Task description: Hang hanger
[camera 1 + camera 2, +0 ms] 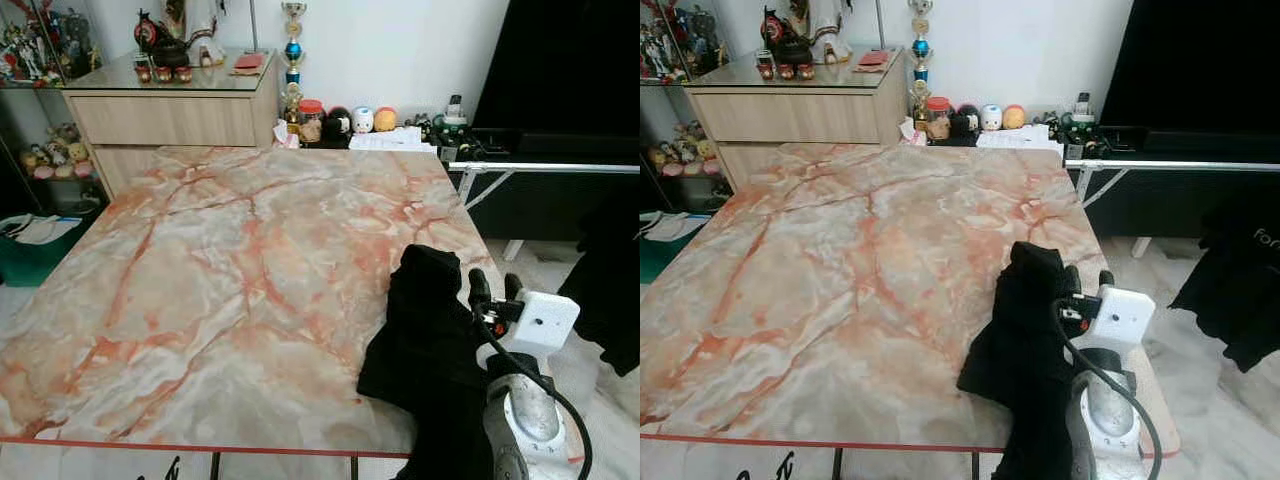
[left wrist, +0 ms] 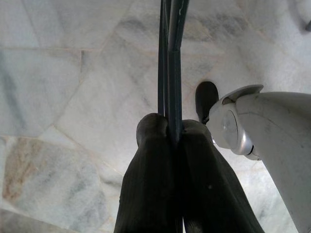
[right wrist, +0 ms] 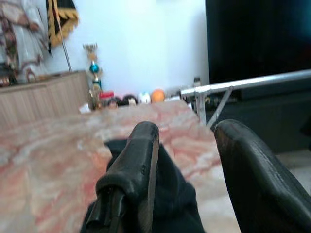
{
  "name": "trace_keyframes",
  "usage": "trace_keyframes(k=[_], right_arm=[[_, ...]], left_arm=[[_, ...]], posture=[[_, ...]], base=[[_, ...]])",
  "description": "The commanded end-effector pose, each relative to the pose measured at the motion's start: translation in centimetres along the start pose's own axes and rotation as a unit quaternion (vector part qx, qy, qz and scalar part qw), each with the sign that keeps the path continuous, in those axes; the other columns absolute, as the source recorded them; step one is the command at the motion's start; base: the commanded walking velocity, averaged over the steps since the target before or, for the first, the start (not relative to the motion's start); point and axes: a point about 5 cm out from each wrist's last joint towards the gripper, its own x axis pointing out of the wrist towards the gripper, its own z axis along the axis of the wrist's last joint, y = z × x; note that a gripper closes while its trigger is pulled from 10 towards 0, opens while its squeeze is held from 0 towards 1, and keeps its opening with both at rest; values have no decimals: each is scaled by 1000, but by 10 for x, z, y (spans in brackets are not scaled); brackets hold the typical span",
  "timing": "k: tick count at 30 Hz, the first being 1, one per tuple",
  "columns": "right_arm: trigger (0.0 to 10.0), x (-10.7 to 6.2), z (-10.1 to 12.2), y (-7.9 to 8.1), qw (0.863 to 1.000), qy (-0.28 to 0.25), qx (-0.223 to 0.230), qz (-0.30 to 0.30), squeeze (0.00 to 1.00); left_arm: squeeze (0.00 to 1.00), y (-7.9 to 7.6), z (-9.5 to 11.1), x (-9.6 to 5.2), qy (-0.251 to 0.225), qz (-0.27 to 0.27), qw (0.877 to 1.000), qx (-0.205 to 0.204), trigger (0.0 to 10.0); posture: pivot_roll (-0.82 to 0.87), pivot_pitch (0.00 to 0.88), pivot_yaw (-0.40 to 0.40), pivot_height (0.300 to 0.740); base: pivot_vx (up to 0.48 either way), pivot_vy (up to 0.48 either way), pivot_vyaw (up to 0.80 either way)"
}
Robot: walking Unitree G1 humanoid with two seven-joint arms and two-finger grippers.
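One black garment (image 1: 425,335) lay bunched at the marble table's (image 1: 230,270) right edge near the front corner, its lower part cut off by the frame. The right gripper (image 3: 187,160) reached forward above it, fingers spread and empty. The left gripper (image 2: 167,145), low over floor tiles, pinched one thin dark hanger (image 2: 170,58), mostly out of frame. One metal rail (image 1: 560,168) stood beyond the table.

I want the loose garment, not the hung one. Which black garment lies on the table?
The crumpled black cloth on the marble table's right edge; the other black garment hangs beside it.
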Motion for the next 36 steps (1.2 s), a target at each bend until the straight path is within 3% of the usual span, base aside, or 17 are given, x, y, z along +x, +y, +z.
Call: trace_keyframes(k=[1, 8, 12, 24, 29, 30, 32, 33, 36], right_arm=[[10000, -3, 2, -3, 1000, -7, 4, -11, 0], [10000, -4, 0, -7, 1000, -2, 2, -23, 0], [10000, -3, -1, -7, 1000, -3, 3, -24, 0], [10000, -5, -7, -12, 999, 12, 0, -35, 0], [10000, -4, -9, -13, 999, 20, -3, -38, 0], [10000, -5, -9, -12, 999, 19, -3, -35, 0], [10000, -5, -9, -12, 999, 17, -2, -35, 0], [10000, -5, -8, -11, 999, 14, -3, -34, 0], [10000, -4, -8, -11, 999, 11, -3, -33, 0]], left_arm=[[0, -2, -8, -1, 15, -2, 1000, 8, 10000], [0, -11, -6, 1, 12, -9, 1000, 15, 10000], [0, -29, -4, 3, 8, -19, 1000, 19, 10000], [0, -63, 2, 5, 1, -39, 999, 29, 10000], [0, -85, 11, 6, -9, -49, 998, 30, 10000], [0, -96, 12, 6, -11, -54, 998, 32, 10000], [0, -102, 12, 5, -12, -57, 998, 32, 10000], [0, -114, 11, 4, -12, -62, 997, 34, 10000], [0, -127, 11, 2, -13, -67, 997, 36, 10000]], posture=[[8, 12, 10, 740], [7, 17, 9, 740], [9, 20, 10, 740], [10, 26, 10, 740], [12, 26, 10, 740], [12, 26, 10, 740], [12, 26, 10, 740], [12, 26, 10, 740], [12, 26, 10, 740]], base=[[0, 0, 0], [0, -247, 0], [0, -480, 0], [0, -480, 0], [0, -480, -320], [0, -480, -800], [0, -480, -606], [0, -480, 0], [0, -480, 0]])
